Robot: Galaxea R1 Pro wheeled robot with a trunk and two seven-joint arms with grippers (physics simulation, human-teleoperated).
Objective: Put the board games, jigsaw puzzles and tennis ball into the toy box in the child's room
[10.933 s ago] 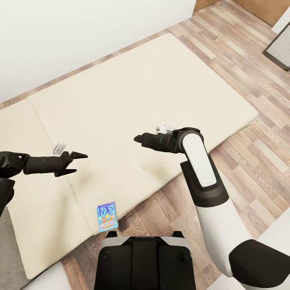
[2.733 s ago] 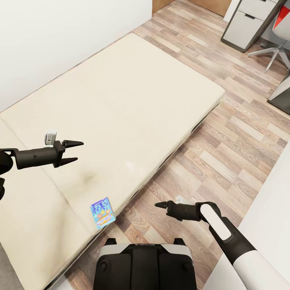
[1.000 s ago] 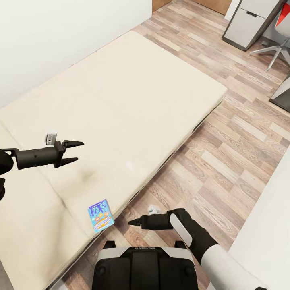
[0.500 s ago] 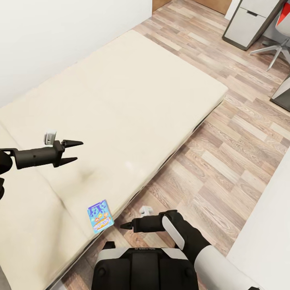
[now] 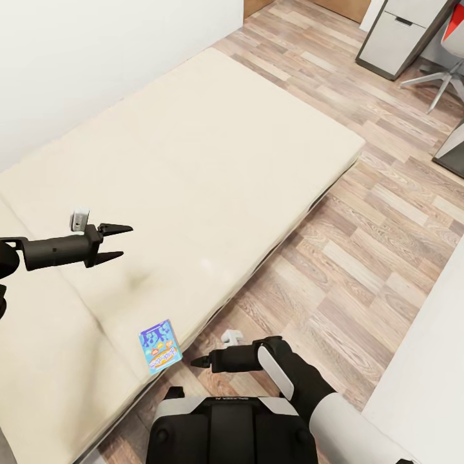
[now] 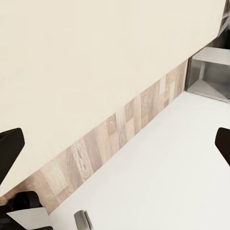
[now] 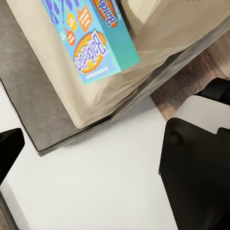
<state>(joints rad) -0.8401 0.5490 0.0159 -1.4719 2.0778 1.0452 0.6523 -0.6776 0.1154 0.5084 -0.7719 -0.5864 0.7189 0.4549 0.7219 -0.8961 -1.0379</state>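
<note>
Blue board game (image 5: 159,347) lies flat at the bed's (image 5: 193,161) near edge; the right wrist view shows its cartoon print (image 7: 91,38) up close. Right gripper (image 5: 196,362) reaches low toward it, just beside it; its fingers are spread open. Left gripper (image 5: 119,243) hangs over the bed, fingers spread apart.

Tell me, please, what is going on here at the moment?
A two-armed robot stands at the edge of a wide cream-beige mattress bed. A small blue cartoon-printed board game box lies near the bed's front edge, untouched. The right pincer, low over the wood-plank floor, points at the box from close by. The left pincer hovers open and empty above the bed.
</note>
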